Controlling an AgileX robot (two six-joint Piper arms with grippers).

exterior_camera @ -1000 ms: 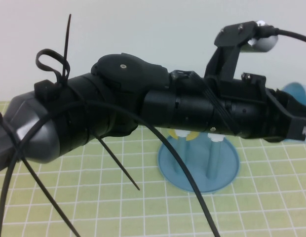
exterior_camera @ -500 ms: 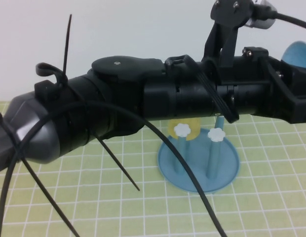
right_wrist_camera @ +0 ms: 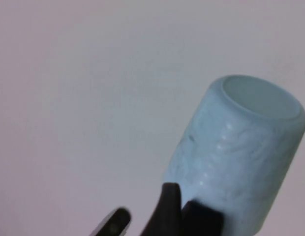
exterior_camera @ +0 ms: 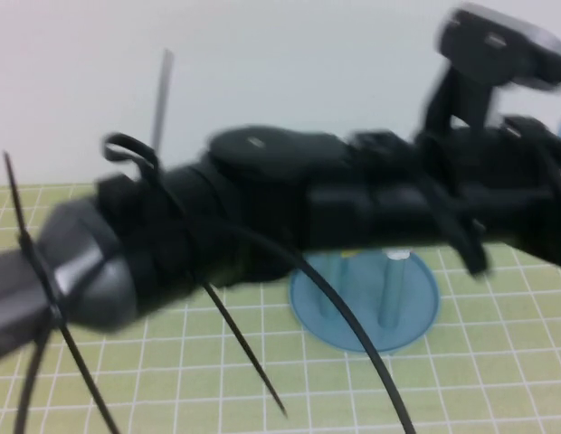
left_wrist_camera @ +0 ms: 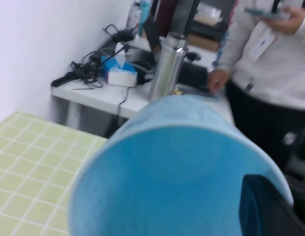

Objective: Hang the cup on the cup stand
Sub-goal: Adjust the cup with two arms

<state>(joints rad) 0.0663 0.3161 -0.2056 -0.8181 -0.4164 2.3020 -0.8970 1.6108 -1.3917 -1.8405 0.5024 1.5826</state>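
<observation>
The light blue cup fills the left wrist view, mouth toward the camera. My left gripper is shut on its rim, with one dark finger inside the cup. The right wrist view shows the cup from outside against the white wall, base end away, dark fingers at its rim end. My right gripper faces it, open, and is hidden in the high view. The blue cup stand rests on the mat, its peg tops covered by my left arm, which crosses above it to the right edge.
A green grid mat covers the table. A black cable and cable ties hang from the arm. A sliver of yellow shows behind the stand. Beyond the table stand a person and a steel flask.
The left arm has swung right and slightly down, blurred by motion. The cup has left the high view's right edge. The peg caps and yellow cup are now covered.
</observation>
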